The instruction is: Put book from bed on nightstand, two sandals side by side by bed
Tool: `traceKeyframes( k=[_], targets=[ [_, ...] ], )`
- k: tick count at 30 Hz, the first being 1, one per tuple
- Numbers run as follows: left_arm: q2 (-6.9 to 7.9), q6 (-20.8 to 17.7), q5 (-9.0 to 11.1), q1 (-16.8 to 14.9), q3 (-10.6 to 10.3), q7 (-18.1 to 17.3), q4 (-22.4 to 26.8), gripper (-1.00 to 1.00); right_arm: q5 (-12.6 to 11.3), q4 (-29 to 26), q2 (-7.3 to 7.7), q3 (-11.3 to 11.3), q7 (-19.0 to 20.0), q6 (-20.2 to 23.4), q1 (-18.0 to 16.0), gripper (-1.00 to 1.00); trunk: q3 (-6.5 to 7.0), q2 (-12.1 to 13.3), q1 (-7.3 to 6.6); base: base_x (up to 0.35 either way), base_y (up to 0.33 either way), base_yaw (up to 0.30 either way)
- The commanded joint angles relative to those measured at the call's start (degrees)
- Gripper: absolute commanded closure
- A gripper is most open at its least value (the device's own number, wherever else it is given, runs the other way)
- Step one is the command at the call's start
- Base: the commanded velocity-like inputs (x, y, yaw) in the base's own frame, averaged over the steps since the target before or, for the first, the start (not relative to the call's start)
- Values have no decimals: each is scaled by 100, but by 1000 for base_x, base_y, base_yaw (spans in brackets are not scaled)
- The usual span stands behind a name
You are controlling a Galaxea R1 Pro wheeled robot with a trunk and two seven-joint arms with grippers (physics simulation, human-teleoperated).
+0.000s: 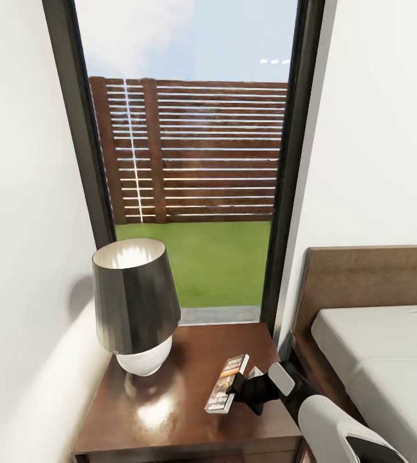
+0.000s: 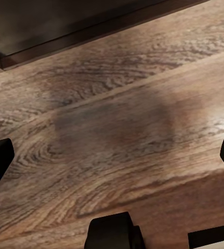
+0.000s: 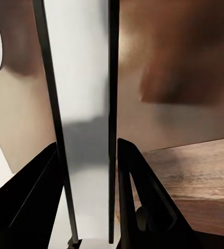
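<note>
Held on edge between the right gripper's fingers at the glossy top of the nightstand (image 1: 189,392), the book (image 1: 226,383) is near the right front part of that surface, tilted a little, its cover with the orange band showing. It is a fairly thick book with stiff covers, so it should hardly flex if gripped at 1 corner and slide easily on polished wood; my judgement is that the safest hold is across a long edge near the spine, where the pages stay together.

The right gripper (image 1: 250,390) is at the book's near right edge, holding it. In the right wrist view its 2 dark fingers (image 3: 138,197) stand on either side of a pale slab seen edge-on, which I take to be the book (image 3: 86,119), so the jaws look pressed around it rather than spread free. Letting go needs only a small opening.

To the left of the book stands a lamp (image 1: 138,308) with a dark shade and white base, well clear of it. The bed (image 1: 382,360) lies to the right of the nightstand, its headboard against the wall.

The left gripper (image 2: 112,155) hangs over plank floor (image 2: 117,78), its fingertips spread wide with nothing between them.
</note>
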State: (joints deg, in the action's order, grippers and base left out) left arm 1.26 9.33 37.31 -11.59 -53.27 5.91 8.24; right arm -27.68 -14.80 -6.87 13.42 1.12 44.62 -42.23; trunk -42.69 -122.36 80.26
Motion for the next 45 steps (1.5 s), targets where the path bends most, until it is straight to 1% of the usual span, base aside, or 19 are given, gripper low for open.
traceKeyframes(
  k=[1, 7, 11, 31, 37, 45],
  targets=[
    [4, 8, 31, -2, -50, 33, 11, -100, 34, -9, -2, 36, 11, 27, -2, 100, -6, -3, -1, 0, 0, 0],
    [5, 8, 31, -2, -50, 33, 11, -100, 34, -12, -4, 37, 11, 29, -4, 100, -6, -3, -1, 0, 0, 0],
    [1, 8, 31, -2, -51, 33, 11, -100, 33, -6, -4, 38, 11, 29, -26, 100, -78, -163, 87, 0, 0, 0],
    [5, 8, 31, -2, -50, 33, 11, -100, 34, 10, -3, 43, 3, 29, -73, 100, -78, -163, 87, 0, 0, 0],
    [0, 8, 31, -2, -51, 33, 11, -100, 34, 6, 0, 46, 3, 29, -74, 100, -186, -404, 219, 0, 0, 0],
    [-1, 8, 31, -2, -49, 33, 11, -100, 34, 4, 1, 52, 1, 29, -82, 100, -186, -404, 219, 0, 0, 0]
  ],
)
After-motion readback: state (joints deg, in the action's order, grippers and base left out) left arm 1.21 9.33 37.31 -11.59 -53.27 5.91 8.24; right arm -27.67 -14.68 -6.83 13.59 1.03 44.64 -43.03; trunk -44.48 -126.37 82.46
